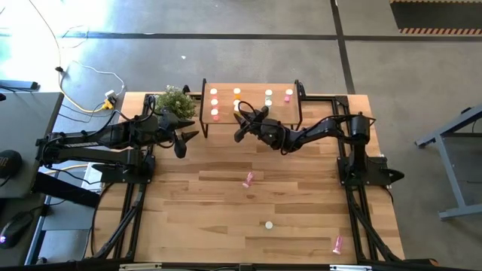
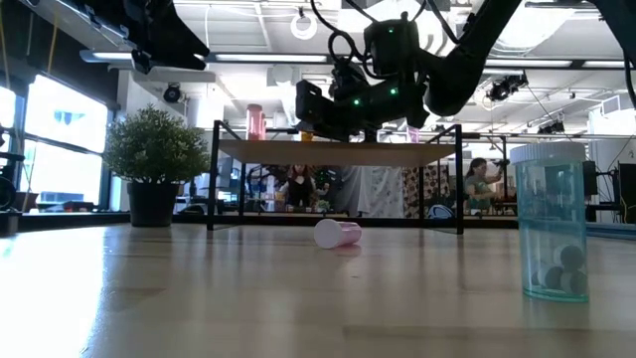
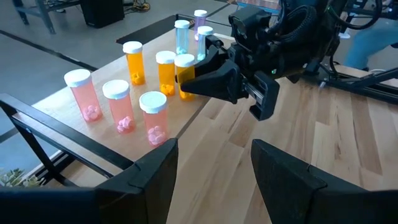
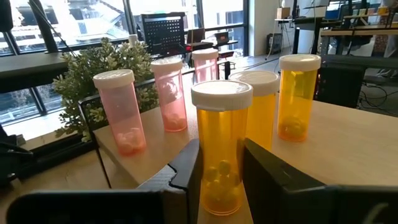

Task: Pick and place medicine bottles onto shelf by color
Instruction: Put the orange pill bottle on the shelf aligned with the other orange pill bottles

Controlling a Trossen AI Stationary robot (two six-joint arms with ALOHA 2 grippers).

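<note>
A: What do the arms look like?
B: Both black, jointed, boxy at the wrists. The right end effector (image 3: 186, 85) has wedge-shaped matte fingers, looped black cables, and small green lights glowing on its housing.

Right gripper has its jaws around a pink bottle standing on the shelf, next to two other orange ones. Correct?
No. The bottle in the right gripper is orange, not pink, as the right wrist view shows; it stands on the shelf.
</note>
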